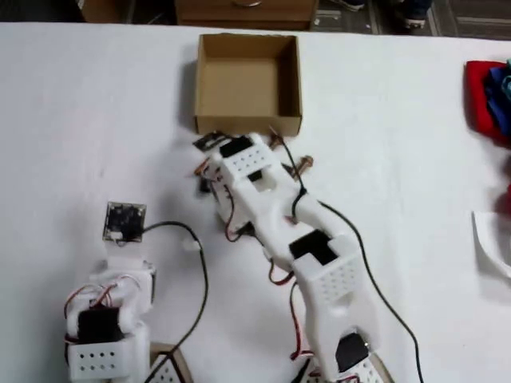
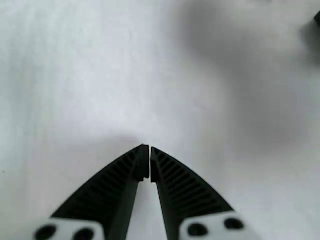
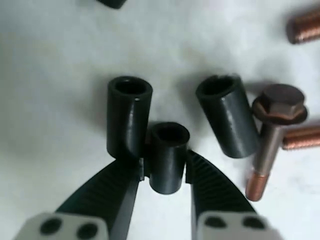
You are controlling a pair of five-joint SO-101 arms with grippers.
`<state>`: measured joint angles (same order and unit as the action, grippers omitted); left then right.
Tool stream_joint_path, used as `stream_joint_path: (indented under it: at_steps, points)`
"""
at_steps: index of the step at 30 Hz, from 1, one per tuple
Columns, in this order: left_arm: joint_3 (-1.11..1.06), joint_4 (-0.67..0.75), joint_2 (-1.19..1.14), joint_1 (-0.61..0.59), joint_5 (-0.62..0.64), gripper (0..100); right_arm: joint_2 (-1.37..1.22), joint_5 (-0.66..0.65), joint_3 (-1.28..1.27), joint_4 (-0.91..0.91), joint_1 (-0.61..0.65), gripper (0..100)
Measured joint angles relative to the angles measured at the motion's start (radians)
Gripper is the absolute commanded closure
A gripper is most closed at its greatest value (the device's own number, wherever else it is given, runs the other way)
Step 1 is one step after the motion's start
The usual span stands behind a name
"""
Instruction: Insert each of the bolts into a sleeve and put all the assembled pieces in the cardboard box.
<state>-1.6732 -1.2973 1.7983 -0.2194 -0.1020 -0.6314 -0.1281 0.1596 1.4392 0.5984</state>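
My right gripper [image 3: 166,167] is shut on a short black sleeve [image 3: 169,157] that stands on the white table. A second black sleeve [image 3: 129,117] stands touching it on one side, and a third sleeve [image 3: 228,115] leans a little apart on the other. A copper bolt [image 3: 272,132] with a hex head lies beside that third sleeve. Two more bolts [image 3: 305,25] [image 3: 302,137] poke in at the edge. The cardboard box [image 1: 247,80] sits open just beyond the right arm's wrist [image 1: 243,159]. Over bare table, my left gripper [image 2: 146,162] is shut on nothing.
The left arm [image 1: 112,319] sits at the near left of the table. Several bolts show beside the right arm. Red and blue cloth [image 1: 489,88] lies at the right edge. A dark object [image 2: 317,20] sits at the corner of the left wrist view.
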Motion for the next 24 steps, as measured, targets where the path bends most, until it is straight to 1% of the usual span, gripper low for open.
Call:
stream_joint_path:
  at_steps: [2,3,4,6,10,12,14,16,18,24]
  points:
    - [0.000,0.000,0.000,0.000,0.000,97,-0.005,0.000,0.012,0.005,0.002,71.1]
    - [0.000,0.000,0.000,0.000,0.000,97,-0.008,0.000,0.017,0.012,0.012,67.6]
    - [0.000,0.000,0.000,0.000,0.000,97,-0.014,0.000,0.020,0.020,0.015,67.0]
    - [0.000,0.000,0.000,0.000,0.000,97,-0.017,0.000,0.020,0.026,0.028,70.3]
    - [0.000,0.000,0.000,0.000,0.000,97,-0.018,0.000,0.021,0.026,0.029,80.1]
    - [0.000,0.000,0.000,0.000,0.000,97,-0.018,0.000,0.028,0.026,0.026,87.9]
    - [0.000,0.000,0.000,0.000,0.000,97,-0.020,0.000,0.035,0.026,0.018,98.5]
    - [0.000,0.000,0.000,0.000,0.000,97,-0.021,0.000,0.043,0.026,0.003,96.5]
    - [0.000,0.000,0.000,0.000,0.000,97,-0.021,0.000,0.044,0.026,-0.018,98.1]
    - [0.000,0.000,0.000,0.000,0.000,97,-0.018,0.000,0.044,0.026,-0.055,97.8]
